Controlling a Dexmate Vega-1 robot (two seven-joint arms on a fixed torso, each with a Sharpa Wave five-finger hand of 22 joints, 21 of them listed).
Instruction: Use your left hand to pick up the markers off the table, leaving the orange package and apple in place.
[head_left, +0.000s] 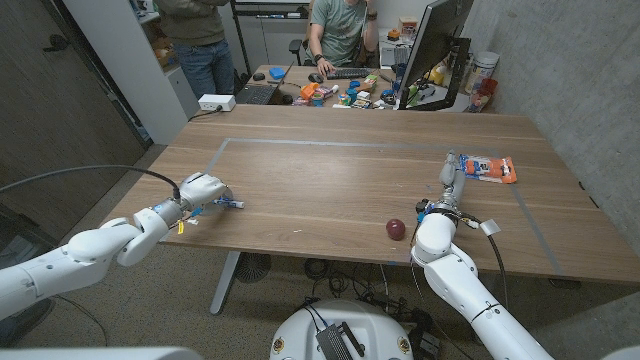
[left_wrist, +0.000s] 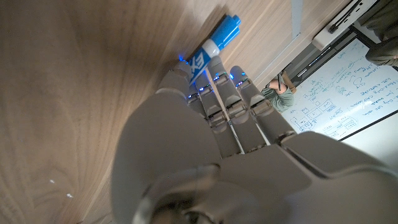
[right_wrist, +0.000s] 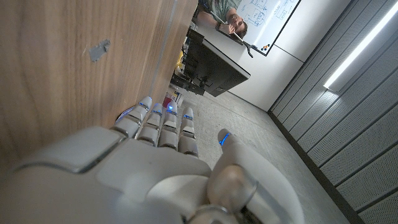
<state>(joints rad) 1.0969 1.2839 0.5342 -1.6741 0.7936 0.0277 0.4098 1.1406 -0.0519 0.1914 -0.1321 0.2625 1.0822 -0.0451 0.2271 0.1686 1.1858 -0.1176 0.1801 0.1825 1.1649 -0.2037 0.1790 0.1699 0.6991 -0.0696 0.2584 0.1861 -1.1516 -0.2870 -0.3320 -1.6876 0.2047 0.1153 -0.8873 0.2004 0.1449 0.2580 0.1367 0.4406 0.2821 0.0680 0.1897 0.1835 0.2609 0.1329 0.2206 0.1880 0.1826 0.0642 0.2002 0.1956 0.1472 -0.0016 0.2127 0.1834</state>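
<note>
A blue-and-white marker (head_left: 229, 203) lies near the table's left front edge. My left hand (head_left: 200, 188) sits over it with its fingers curled down around the white barrel. In the left wrist view the marker's blue cap (left_wrist: 224, 30) sticks out past the fingertips (left_wrist: 214, 68), low against the wood. The orange package (head_left: 491, 168) lies at the right of the table. My right hand (head_left: 452, 176) points level and forward just left of it, fingers straight and holding nothing. A dark red apple (head_left: 397, 229) sits near the front edge, left of my right forearm.
A white box (head_left: 216, 101) with a cable sits on the table's far left edge. Behind the table stands a cluttered desk with a monitor (head_left: 434, 50) and a keyboard (head_left: 257, 94). Two people (head_left: 340, 30) are there too. Pale tape lines (head_left: 330, 143) mark the tabletop.
</note>
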